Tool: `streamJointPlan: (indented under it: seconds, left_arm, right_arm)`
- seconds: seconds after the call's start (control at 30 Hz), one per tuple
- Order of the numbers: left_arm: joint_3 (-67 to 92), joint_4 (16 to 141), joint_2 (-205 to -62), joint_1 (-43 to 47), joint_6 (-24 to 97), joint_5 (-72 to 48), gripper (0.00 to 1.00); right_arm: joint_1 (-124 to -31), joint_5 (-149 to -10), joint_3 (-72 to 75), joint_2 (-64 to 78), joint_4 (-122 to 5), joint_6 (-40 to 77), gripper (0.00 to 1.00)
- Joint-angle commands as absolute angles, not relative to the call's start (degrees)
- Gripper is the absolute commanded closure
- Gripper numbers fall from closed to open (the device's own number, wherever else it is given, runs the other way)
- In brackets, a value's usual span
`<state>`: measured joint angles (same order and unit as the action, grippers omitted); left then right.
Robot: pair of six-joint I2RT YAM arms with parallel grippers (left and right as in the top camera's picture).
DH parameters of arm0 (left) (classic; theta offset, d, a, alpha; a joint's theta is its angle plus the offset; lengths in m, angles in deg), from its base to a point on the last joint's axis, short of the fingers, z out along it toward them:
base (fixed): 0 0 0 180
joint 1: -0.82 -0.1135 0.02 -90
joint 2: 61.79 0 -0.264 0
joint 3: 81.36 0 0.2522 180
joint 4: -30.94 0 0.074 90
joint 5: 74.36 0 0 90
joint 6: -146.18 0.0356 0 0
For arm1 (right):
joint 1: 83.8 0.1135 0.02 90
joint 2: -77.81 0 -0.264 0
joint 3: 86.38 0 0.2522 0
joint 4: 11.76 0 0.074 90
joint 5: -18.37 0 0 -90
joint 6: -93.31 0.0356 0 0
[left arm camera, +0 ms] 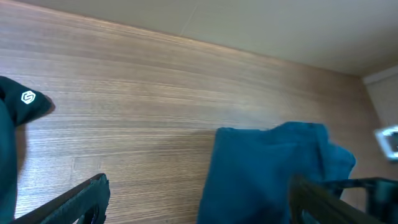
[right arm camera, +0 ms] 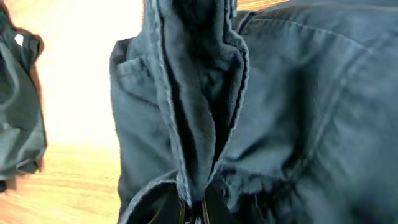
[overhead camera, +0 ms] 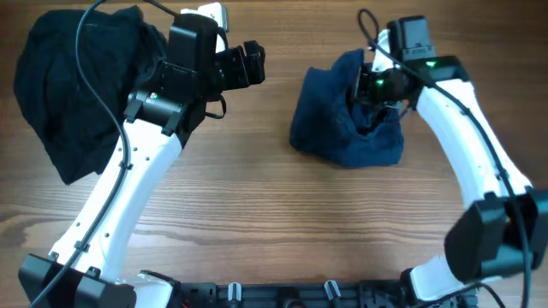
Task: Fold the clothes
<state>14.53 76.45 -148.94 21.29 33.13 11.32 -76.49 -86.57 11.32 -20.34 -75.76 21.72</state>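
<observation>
Shorts [overhead camera: 330, 128] lie bunched on the counter [overhead camera: 257, 214], right of centre; no clear long axis. The right gripper [overhead camera: 374, 92] sits at their 2 o'clock corner, pressed together, pinching a raised fold. The left gripper [overhead camera: 248, 64], spread and empty, has them at its 4 o'clock.

Plain and unpatterned, at the right: navy-blue wrinkled woven shorts [overhead camera: 334, 137]. Solid, at the far left: black crumpled garment heap [overhead camera: 60, 85]. Streaked with fine grain: light-brown wooden table [overhead camera: 257, 205].
</observation>
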Motion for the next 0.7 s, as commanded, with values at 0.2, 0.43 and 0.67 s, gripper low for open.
streamJointPlan:
  seconds: [0.2,0.43,0.67]
  left_arm:
    - [14.6,76.5,-149.01,21.16,33.41,11.87,0.09]
    - [14.6,77.26,-149.03,21.16,33.44,11.89,0.09]
    - [14.6,77.76,-149.23,21.16,33.44,11.89,0.08]
  right_arm:
    - [-89.04,-83.21,11.54,-18.18,-81.48,17.44,0.96]
    - [-91.24,-81.59,10.9,-27.18,-84.59,15.82,0.36]
    - [-95.51,-82.2,22.23,-23.55,-90.58,16.43,0.48]
